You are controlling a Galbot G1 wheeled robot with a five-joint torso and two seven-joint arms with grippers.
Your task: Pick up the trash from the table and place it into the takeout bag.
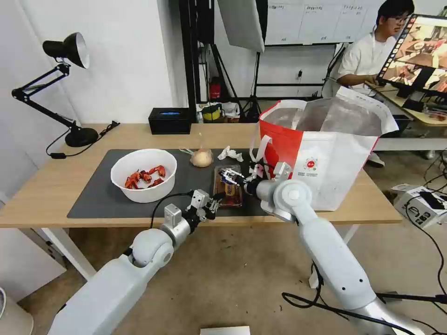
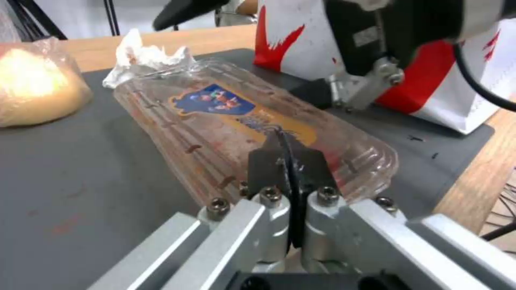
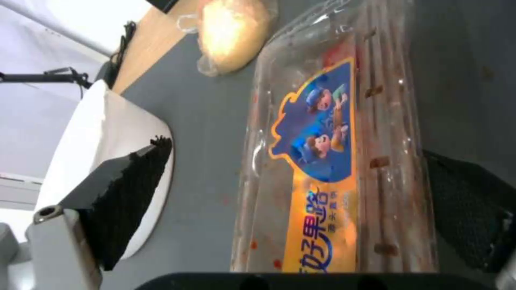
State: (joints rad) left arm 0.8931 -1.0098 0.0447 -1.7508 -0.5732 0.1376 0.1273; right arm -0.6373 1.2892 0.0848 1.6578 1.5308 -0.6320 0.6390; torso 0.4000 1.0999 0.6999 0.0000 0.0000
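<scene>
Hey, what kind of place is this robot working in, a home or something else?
Probably a lab or studio, not a home: a light stand and softbox behind the table, a whiteboard on the far wall, cables across the floor.

The clear tray (image 3: 333, 161) bore a blue-and-orange cartoon label. The bowl (image 1: 143, 174) was white with red shells; the bag (image 1: 326, 153) red, white, silver-lined; the mat (image 1: 93, 195) dark grey.

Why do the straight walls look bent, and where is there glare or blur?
Head view: a wide lens bows the walls and the table edge. Left wrist view: the gripper's own fingers blur up close, shut at the clear tray; the bagged beige lump is washed out. Right wrist view: the lump glares too.
</scene>
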